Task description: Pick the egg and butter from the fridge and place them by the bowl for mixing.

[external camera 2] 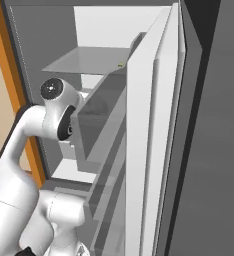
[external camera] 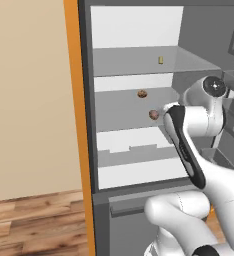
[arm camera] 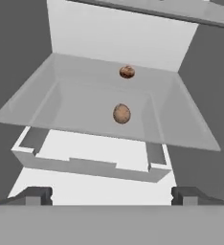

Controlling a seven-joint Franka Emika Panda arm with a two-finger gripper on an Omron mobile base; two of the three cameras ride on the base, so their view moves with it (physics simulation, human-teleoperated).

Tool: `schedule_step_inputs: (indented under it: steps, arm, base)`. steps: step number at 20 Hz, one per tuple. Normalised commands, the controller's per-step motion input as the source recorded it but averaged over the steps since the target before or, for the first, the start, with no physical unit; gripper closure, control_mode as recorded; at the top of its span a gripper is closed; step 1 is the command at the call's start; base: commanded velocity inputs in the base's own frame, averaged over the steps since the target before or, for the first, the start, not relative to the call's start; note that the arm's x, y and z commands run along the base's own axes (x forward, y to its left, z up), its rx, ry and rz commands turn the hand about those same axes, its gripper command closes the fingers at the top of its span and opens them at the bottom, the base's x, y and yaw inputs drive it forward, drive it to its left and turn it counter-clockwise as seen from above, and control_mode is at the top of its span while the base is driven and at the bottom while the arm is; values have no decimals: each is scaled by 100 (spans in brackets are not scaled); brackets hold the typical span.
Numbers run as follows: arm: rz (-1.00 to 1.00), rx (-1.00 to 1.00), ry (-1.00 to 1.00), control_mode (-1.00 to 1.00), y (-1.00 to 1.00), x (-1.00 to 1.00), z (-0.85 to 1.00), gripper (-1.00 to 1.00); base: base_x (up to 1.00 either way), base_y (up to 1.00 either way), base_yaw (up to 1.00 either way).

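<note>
A: Item one, the egg (arm camera: 121, 113). Where do we list it?

B: On the middle glass shelf (arm camera: 51, 112) of the fridge (external camera: 139, 30), near the shelf's front edge. From the hand view it lies ahead of our gripper (arm camera: 112, 196), about centred between the two finger tips and well apart from them. In the left base view it sits just beside the arm's forward joint.

A: Item two?

B: A brown-topped round thing (arm camera: 127, 72), farther back on the same shelf.

A: Item three, the butter (external camera: 160, 60)?

B: A small yellow-tan block on the shelf above, toward its right side.

A: Gripper condition?

B: Jaws spread wide, nothing between them, touching nothing.

A: Any brands, labels, lettering?

B: None that we can read on any item or on the fridge.
</note>
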Motion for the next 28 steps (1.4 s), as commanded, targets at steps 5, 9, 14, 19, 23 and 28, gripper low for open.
schedule_step_inputs:
  steps: [5,9,14,19,23,28]
  arm:
    - [-17,0,-11,-100,0,0,90,-100]
    - [-16,0,-10,-100,0,0,90,-100]
    - [-10,8,-8,-100,0,0,91,-100]
    - [3,13,1,-100,-18,4,34,-100]
    - [5,9,0,-100,-20,0,0,-100]
    - [0,0,0,-100,0,16,0,-100]
  base:
    - [0,0,0]
    - [0,0,0]
    - [0,0,0]
    - [0,0,0]
    - [0,0,0]
    - [0,0,0]
